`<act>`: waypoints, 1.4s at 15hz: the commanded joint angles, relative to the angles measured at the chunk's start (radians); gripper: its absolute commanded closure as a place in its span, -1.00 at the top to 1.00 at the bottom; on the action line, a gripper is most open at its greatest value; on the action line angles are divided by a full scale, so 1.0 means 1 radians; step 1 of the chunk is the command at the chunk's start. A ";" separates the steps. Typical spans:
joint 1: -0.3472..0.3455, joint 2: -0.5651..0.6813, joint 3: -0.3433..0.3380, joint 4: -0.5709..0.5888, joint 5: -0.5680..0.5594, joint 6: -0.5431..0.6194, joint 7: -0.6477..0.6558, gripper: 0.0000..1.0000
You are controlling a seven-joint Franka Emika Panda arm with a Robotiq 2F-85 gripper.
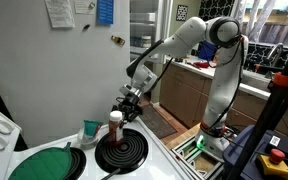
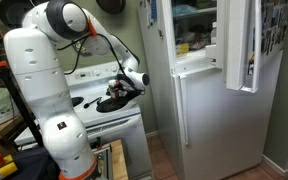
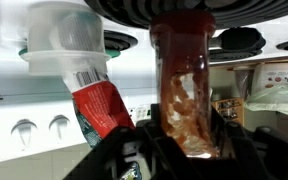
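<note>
i am pinching the sauce jar (image 3: 184, 85) in my gripper (image 3: 184, 130), seemingly standing it on the coil burner (image 1: 122, 153) beneath me, not yet letting go.

There is one jar (image 3: 187, 85) with red sauce in it. There is one bottle (image 3: 84, 70) with a white cap. There is one bare black coil burner (image 1: 122, 152) and one round green thing (image 1: 44, 163). There are two white knobs (image 3: 24, 128). There is one robot arm (image 1: 199, 35) and one fridge (image 2: 199, 110).

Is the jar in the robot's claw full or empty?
Mostly empty: in the wrist view the jar shows dark red sauce only in its bottom part, with smears above.
</note>
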 commanded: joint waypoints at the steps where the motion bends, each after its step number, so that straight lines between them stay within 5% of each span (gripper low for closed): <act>1: -0.009 0.007 0.003 0.010 -0.011 -0.024 0.031 -0.58; 5: -0.007 0.010 0.004 0.011 -0.011 -0.022 0.046 -0.57; 7: -0.007 0.013 0.004 0.011 -0.013 -0.023 0.052 0.40; 8: -0.007 0.015 0.003 0.012 -0.014 -0.024 0.055 0.37; 13: -0.007 0.015 0.003 0.016 -0.016 -0.023 0.055 1.00; 21: -0.012 -0.136 0.002 -0.055 -0.019 0.013 0.151 1.00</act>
